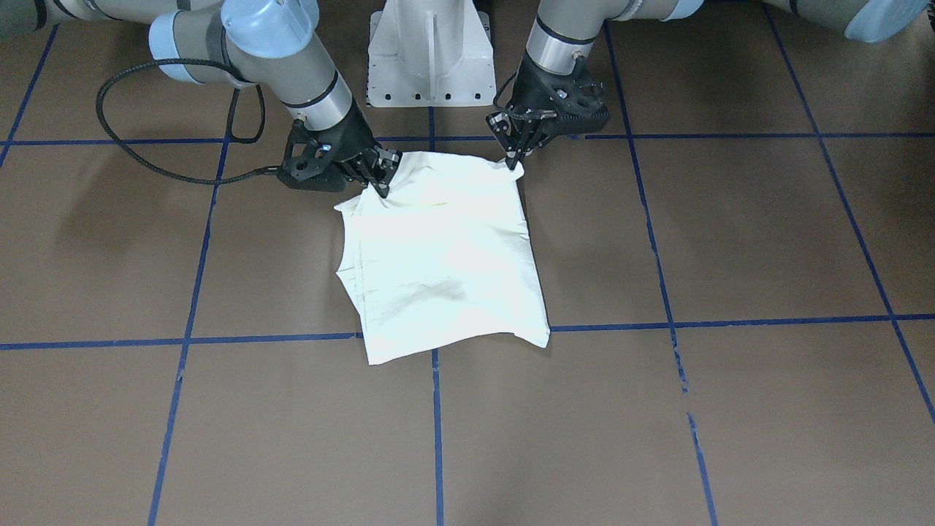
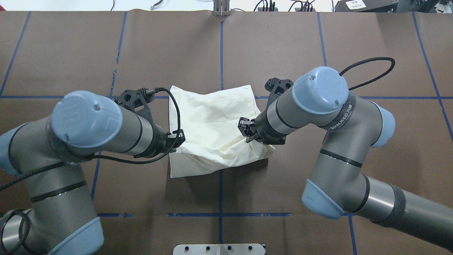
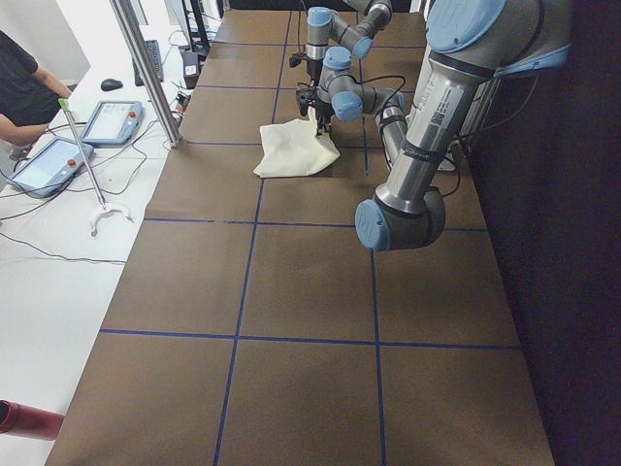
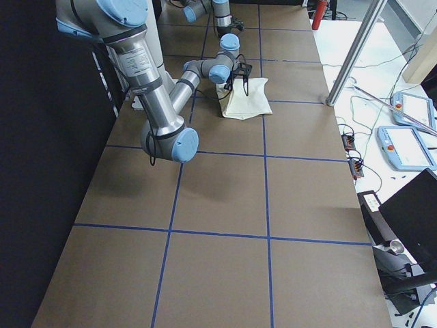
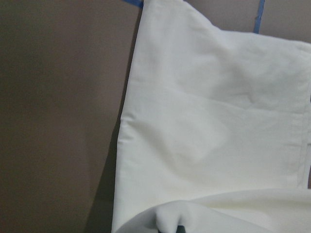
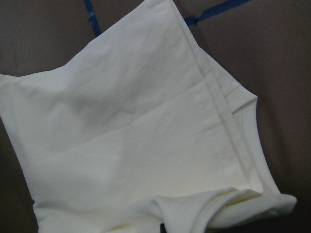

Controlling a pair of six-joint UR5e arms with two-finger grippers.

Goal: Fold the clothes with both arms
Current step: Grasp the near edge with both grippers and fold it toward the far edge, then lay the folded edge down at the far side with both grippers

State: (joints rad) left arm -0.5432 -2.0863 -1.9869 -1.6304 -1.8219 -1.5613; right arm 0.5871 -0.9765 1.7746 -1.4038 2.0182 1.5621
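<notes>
Fold step in hand, I judge. L gripper (image 1: 516,159) and R gripper (image 1: 381,183) each clamp a base-side corner of the T-shirt (image 1: 445,263), which lies at table (image 1: 730,241) ctr. Next: lift both evenly, carry fwd.

I get even, bright overhead light; the T-shirt (image 1: 445,256) blows out near white in the front view. Soft shadows fall on the table (image 1: 109,219). Both wrist views look slightly soft, perhaps from closeness.

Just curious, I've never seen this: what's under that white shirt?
Only the brown table and its blue tape lines, which run beneath the shirt. Stacked folded layers show at its edge; anything between or below them is covered.
</notes>
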